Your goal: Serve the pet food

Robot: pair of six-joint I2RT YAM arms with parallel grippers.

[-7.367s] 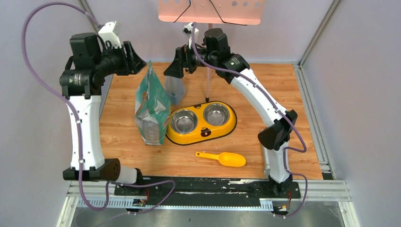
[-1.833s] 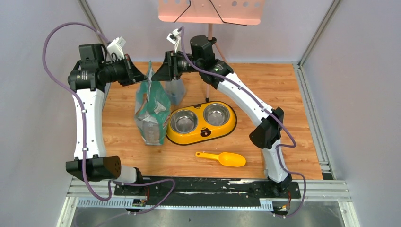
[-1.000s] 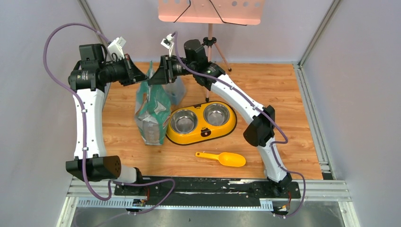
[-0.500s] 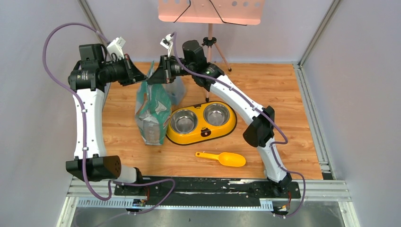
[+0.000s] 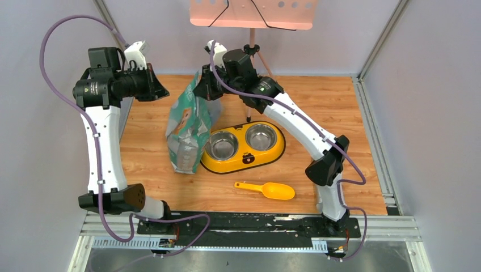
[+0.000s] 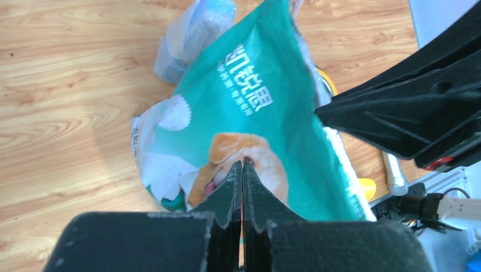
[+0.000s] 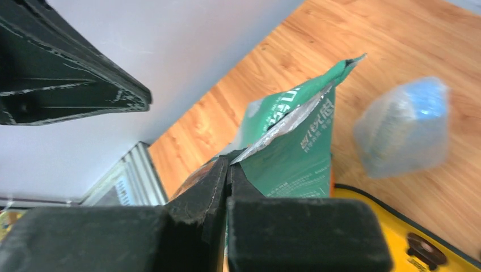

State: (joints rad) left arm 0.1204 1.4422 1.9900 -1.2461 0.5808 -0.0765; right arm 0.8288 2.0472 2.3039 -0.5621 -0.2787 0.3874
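Note:
The pet food is hidden; none shows outside the green-and-white printed bag (image 5: 187, 130). The bag stands on the wooden table, leaning right toward the bowls. My right gripper (image 5: 199, 86) is shut on the bag's top edge, and the right wrist view shows the silver-lined rim (image 7: 295, 122) running into the right gripper (image 7: 228, 164). My left gripper (image 5: 164, 93) hovers left of the bag top, shut and holding nothing. In the left wrist view the left gripper (image 6: 243, 164) hangs above the bag's printed face (image 6: 255, 113). An orange-yellow scoop (image 5: 272, 191) lies near the front edge.
A yellow double feeder (image 5: 244, 161) with two steel bowls sits just right of the bag. A clear plastic pouch (image 7: 403, 127) lies behind the bag. A thin tripod leg (image 5: 248, 110) under a pink board (image 5: 252, 14) stands behind the feeder.
My right gripper closed on the bag's top edge and pulled it right, so the bag tilts toward the feeder. The left arm drew back left, away from the bag.

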